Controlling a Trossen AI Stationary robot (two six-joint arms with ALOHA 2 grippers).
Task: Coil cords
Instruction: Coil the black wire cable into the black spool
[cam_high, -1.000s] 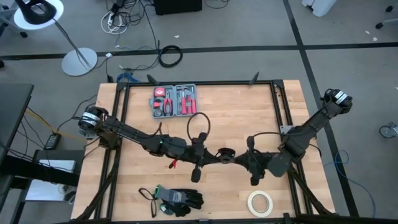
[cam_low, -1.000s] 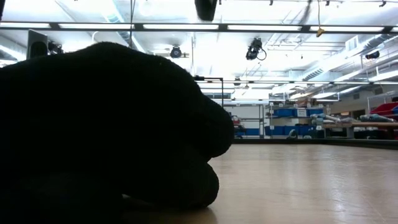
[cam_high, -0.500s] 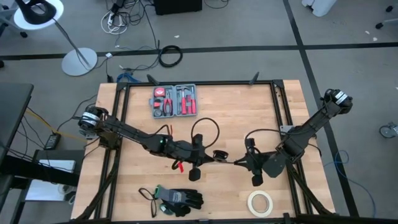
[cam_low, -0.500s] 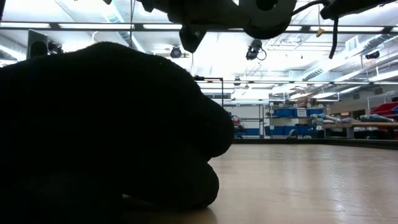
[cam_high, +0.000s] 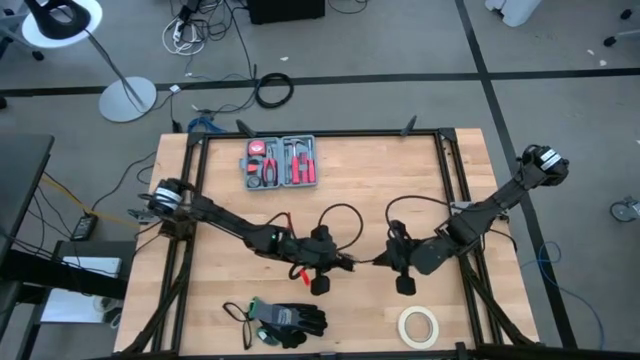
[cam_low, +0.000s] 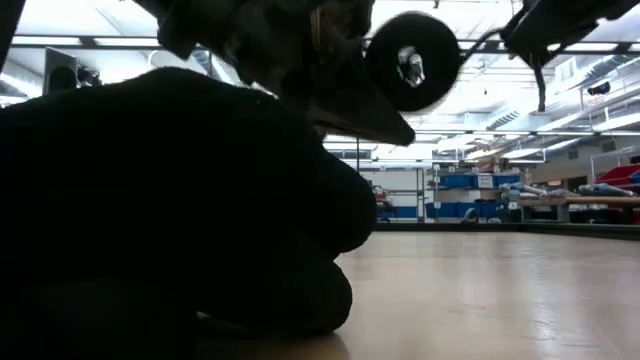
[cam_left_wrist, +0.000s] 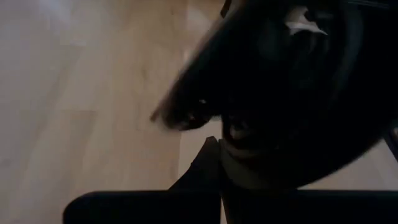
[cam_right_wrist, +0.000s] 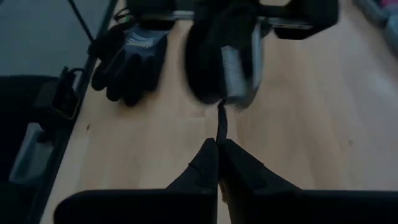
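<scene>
From above, the two arms meet at the middle of the wooden table (cam_high: 420, 170). The left gripper (cam_high: 343, 264) and the right gripper (cam_high: 380, 261) face each other, with the thin black cord (cam_high: 340, 212) between them; one loop of the arms' own cables rises behind the left wrist, another arcs over toward the right arm. A grey tool case (cam_high: 281, 162) lies toward the far edge, black gloves (cam_high: 288, 320) and a roll of tape (cam_high: 418, 325) near the front edge.

At table height, a dark mound, probably the gloves (cam_low: 170, 210), fills most of the frame; arm parts hang blurred above, and the cord cannot be made out.

The left wrist camera is nearly blocked by a dark blurred mass. Its fingers (cam_left_wrist: 199, 174) sit together, though what they grip is not visible.

The right wrist camera shows its fingers (cam_right_wrist: 208, 163) pinched on the cord (cam_right_wrist: 221, 121), which runs up to the left arm's gripper (cam_right_wrist: 225, 56) opposite; the gloves (cam_right_wrist: 127, 59) lie beyond.

The stretch between the pincers looks short and taut. If the arms part further, I judge the cord could slip from one pinch.
</scene>
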